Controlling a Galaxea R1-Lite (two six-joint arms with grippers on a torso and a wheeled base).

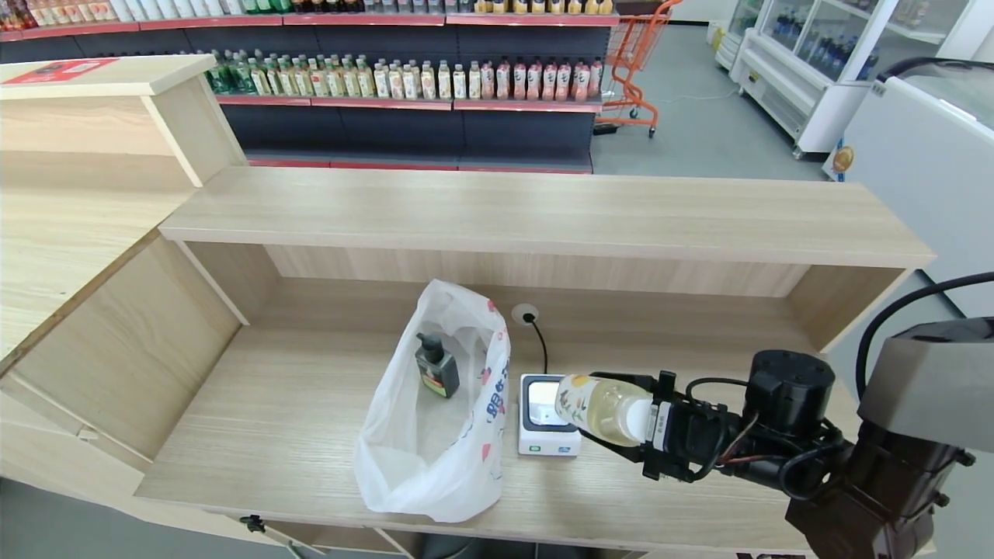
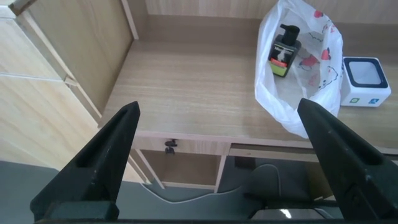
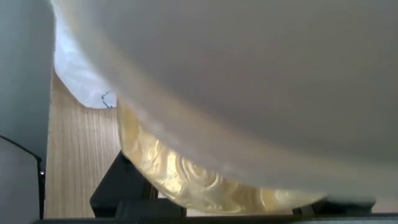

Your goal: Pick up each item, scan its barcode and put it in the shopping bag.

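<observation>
Right gripper [image 1: 615,413] grasping bottle [image 1: 589,402] over scanner [image 1: 543,446] in head view, left gripper [image 2: 219,107] spread wide in left wrist view

Translucent white plastic shopping bag [image 1: 435,454], centre frame: red and blue print. Dark grey pump bottle [image 1: 436,369]: green-red label. Clear plastic drink bottle [image 1: 602,407], right of centre: pale yellow liquid, orange-green motif. White boxy scanner [image 1: 540,423]: dark glass top. Wooden counter [image 1: 272,435]: pale grain.

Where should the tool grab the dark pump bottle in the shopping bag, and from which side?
Probably grip the dark pump bottle by its broad body below the pump head, coming down from above through the open mouth of the shopping bag. The bag's walls close off the bottle's sides.
</observation>
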